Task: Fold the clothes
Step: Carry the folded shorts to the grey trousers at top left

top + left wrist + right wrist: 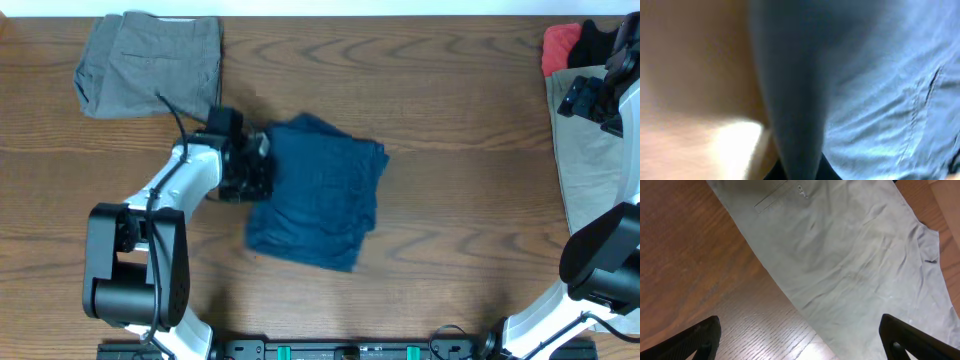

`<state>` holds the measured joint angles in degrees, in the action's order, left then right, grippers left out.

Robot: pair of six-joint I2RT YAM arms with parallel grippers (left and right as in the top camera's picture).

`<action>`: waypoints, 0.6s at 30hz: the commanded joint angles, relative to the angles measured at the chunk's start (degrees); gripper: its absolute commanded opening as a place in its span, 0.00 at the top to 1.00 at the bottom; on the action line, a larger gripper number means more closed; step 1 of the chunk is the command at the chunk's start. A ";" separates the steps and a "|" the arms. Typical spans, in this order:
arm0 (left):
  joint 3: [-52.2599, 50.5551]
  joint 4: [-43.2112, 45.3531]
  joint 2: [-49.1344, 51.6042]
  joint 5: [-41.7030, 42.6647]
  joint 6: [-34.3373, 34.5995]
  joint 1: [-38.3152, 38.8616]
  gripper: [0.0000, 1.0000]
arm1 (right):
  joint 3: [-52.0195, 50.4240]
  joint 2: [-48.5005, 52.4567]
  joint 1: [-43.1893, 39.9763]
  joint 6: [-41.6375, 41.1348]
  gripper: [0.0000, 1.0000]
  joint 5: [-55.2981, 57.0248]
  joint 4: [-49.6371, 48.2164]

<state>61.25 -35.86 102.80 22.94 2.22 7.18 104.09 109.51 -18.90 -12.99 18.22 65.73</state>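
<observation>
The dark navy blue shorts lie folded in the middle of the table. My left gripper is at their left edge. In the left wrist view a raised fold of the navy fabric runs down into the black jaws, which are shut on it. My right gripper hovers at the far right over the khaki-beige garment. In the right wrist view its fingers are wide open and empty above the khaki fabric and bare wood.
Grey shorts lie folded at the back left. Red and black pieces lie at the back right beside the khaki garment. The wooden table shows between the piles.
</observation>
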 commanded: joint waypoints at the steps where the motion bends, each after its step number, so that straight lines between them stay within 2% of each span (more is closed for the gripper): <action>1: 7.26 0.63 0.39 -12.76 -3.85 -0.26 0.94 | 0.31 0.22 -0.22 -0.68 0.01 0.59 0.02; 5: 12.52 2.14 0.39 -22.08 -4.81 -0.26 0.94 | 0.33 0.22 -0.22 -0.68 0.01 0.61 0.02; 10: 17.51 6.84 0.39 -29.44 -5.01 -0.50 0.94 | 0.31 0.22 -0.22 -0.68 0.01 0.61 0.04; 18: 23.41 13.05 0.39 -30.12 -5.01 -3.23 0.94 | 0.31 0.22 -0.22 -0.68 0.01 0.59 0.04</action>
<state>81.84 -24.36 102.91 -4.73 -2.07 5.54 104.09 109.51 -18.90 -12.99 18.22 65.76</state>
